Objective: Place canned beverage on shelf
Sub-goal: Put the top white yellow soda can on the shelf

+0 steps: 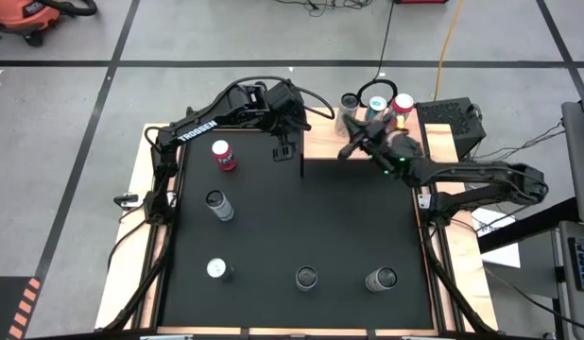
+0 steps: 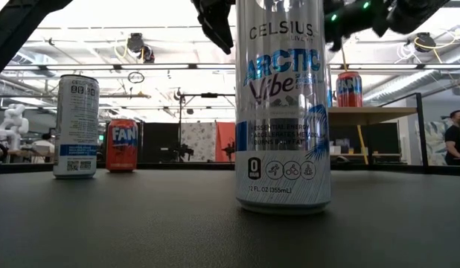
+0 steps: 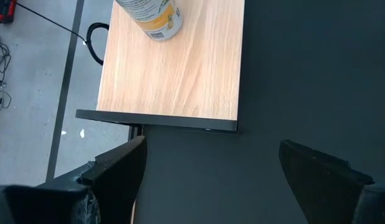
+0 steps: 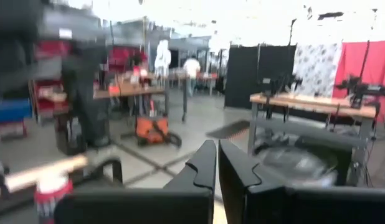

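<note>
The light wooden shelf (image 1: 441, 144) stands at the mat's far edge, right of centre. It also shows in the left wrist view (image 3: 174, 68) and in the low view (image 2: 368, 115). Three cans (image 1: 377, 106) stand on it. Several cans stand upright on the black mat, among them a red one (image 1: 223, 156) at the far left and a tall white Celsius can (image 2: 282, 112) near the front. My left gripper (image 1: 285, 144) is open and empty above the mat, just left of the shelf. My right gripper (image 1: 352, 146) is shut and empty over the shelf's left part.
More cans stand on the mat at mid left (image 1: 218, 205), near left (image 1: 216, 270), near centre (image 1: 307, 278) and near right (image 1: 381, 279). A white-and-yellow can (image 3: 152, 15) stands on the shelf ahead of my left gripper. A dark box (image 1: 453, 118) sits beside the shelf's right end.
</note>
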`<state>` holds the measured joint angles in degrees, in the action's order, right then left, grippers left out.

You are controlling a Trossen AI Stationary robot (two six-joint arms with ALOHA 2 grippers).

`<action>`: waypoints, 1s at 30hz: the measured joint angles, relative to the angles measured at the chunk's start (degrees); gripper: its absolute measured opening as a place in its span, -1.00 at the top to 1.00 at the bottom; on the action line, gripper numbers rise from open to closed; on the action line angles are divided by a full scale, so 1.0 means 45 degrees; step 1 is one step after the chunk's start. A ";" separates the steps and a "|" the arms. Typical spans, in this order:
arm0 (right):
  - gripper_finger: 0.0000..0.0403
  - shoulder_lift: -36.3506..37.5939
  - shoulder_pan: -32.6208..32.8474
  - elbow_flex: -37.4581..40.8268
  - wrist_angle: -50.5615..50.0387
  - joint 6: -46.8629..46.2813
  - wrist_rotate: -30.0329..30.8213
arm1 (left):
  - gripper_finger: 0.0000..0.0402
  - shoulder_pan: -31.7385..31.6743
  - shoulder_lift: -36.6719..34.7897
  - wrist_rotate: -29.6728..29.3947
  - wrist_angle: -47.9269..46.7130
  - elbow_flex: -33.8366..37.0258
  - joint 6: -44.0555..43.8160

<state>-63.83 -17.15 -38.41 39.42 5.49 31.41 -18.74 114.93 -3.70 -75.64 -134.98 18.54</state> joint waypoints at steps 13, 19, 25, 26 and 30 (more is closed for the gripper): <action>1.00 0.1515 -0.2800 -0.2492 -0.4111 -0.1487 -0.1612 | -0.79 0.0000 0.0000 0.0000 0.0010 0.0000 -0.0047; 1.00 0.0560 -0.3456 -0.5986 -0.9012 -0.1897 -0.2018 | -0.79 0.0000 0.0000 0.0000 0.0010 0.0000 -0.0044; 1.00 -0.0556 -0.4054 -0.8302 -1.2314 -0.2474 -0.2109 | -0.79 0.0000 0.0000 0.0000 -0.0026 0.0000 -0.0047; 1.00 -0.0721 -0.4227 -0.8499 -1.2685 -0.2523 -0.2363 | -0.79 0.0000 0.0000 0.0000 -0.0039 0.0000 -0.0047; 1.00 -0.1334 -0.5117 -0.8847 -1.3055 -0.2810 -0.4037 | -0.79 0.0000 0.0000 0.0000 -0.0112 0.0000 -0.0056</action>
<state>-69.83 -40.18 -78.22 -19.33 -7.16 13.24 -18.74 114.93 -3.70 -76.14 -134.98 18.29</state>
